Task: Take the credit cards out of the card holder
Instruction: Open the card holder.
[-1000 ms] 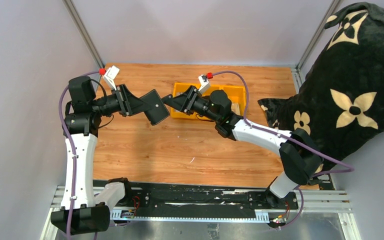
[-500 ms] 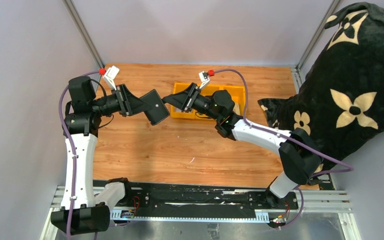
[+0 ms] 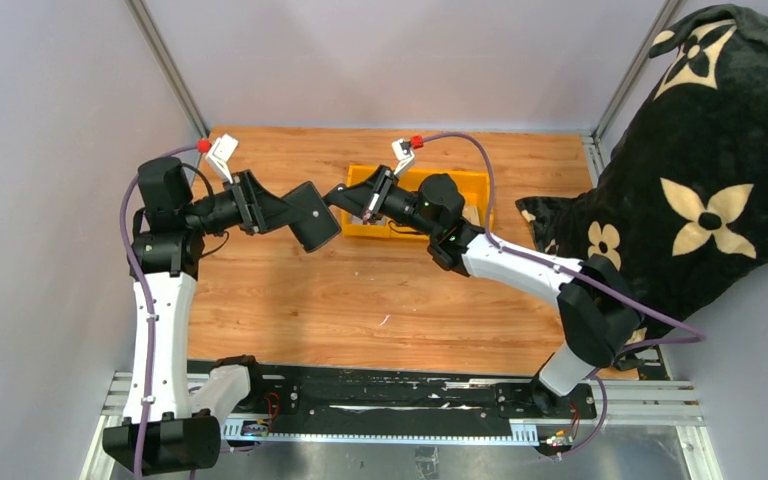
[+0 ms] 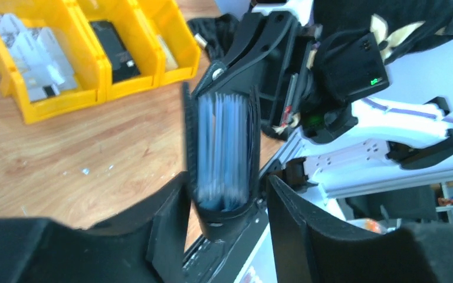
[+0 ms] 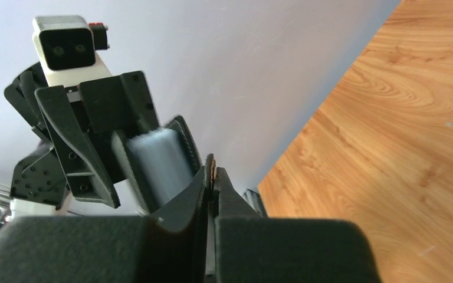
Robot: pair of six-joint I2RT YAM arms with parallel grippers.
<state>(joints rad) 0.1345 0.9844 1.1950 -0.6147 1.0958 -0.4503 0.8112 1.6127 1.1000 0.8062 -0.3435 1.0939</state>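
My left gripper [image 3: 285,212] holds the black card holder [image 3: 312,215] above the table. In the left wrist view the holder [image 4: 227,223] stands edge-on between my fingers. It gapes open on a stack of pale blue-grey credit cards [image 4: 221,150]. My right gripper [image 3: 341,198] is at the holder's far edge. In the right wrist view it [image 5: 212,170] is shut on a thin brown-edged strip, seemingly the holder's strap tab. The holder [image 5: 184,140] and the blurred cards [image 5: 156,165] sit just left of it.
Joined yellow bins [image 3: 472,185] stand behind the right gripper. In the left wrist view they [image 4: 53,106] hold white cards and a chunky black item [image 4: 112,53]. A black floral blanket [image 3: 700,180] fills the right side. Wooden table [image 3: 380,290] lies below.
My right gripper has shifted slightly left and tilted up while staying at the holder's edge. The left gripper and holder have stayed almost in place.
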